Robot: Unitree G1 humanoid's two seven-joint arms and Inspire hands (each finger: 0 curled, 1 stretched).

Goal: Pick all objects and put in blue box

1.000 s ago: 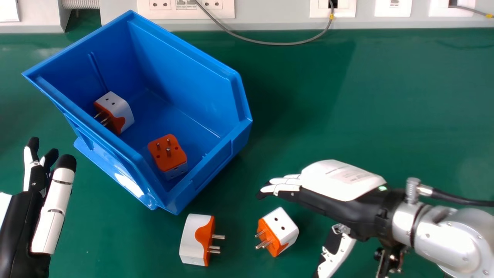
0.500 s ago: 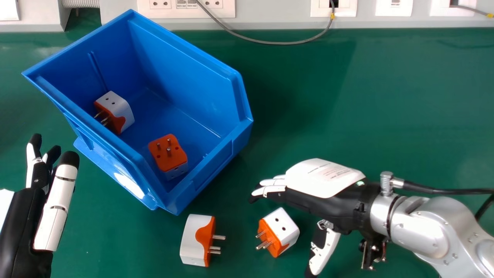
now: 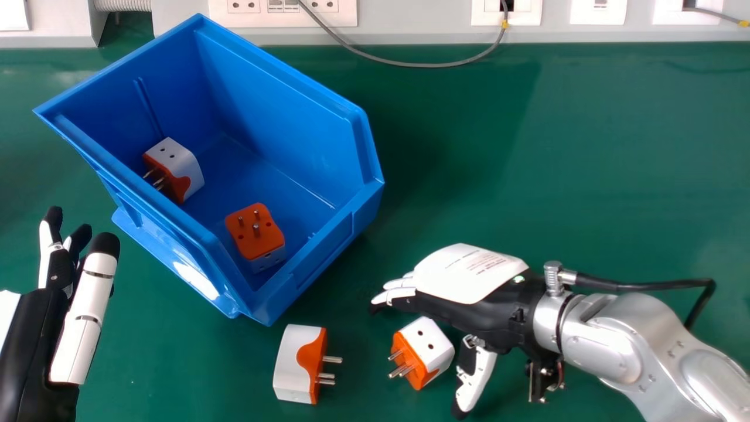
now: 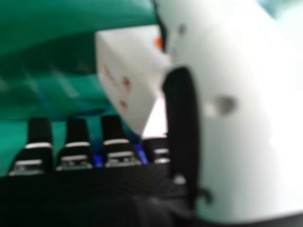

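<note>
Head view: open passage over the table [image 3: 586, 146], centre to upper right, bounded at the top edge by a sagging cable [image 3: 410, 64]. Upper left, raised walls of the box [image 3: 287, 82] block low sideways travel; its top is open. Lower centre, prongs of the left adapter [image 3: 293, 363] and right adapter [image 3: 433, 346] narrow the gap between them, with the right hand [image 3: 469, 275] crowding the latter's right side.

Box [image 3: 263, 99] stood left on table [image 3: 556, 146]. In it: one adapter [image 3: 186, 170] farther left, another adapter [image 3: 255, 234] nearer the front. Before the box, apart: a third adapter [image 3: 290, 363], a fourth adapter [image 3: 432, 346] to its right. Wall trunking [image 3: 410, 23] behind.
</note>
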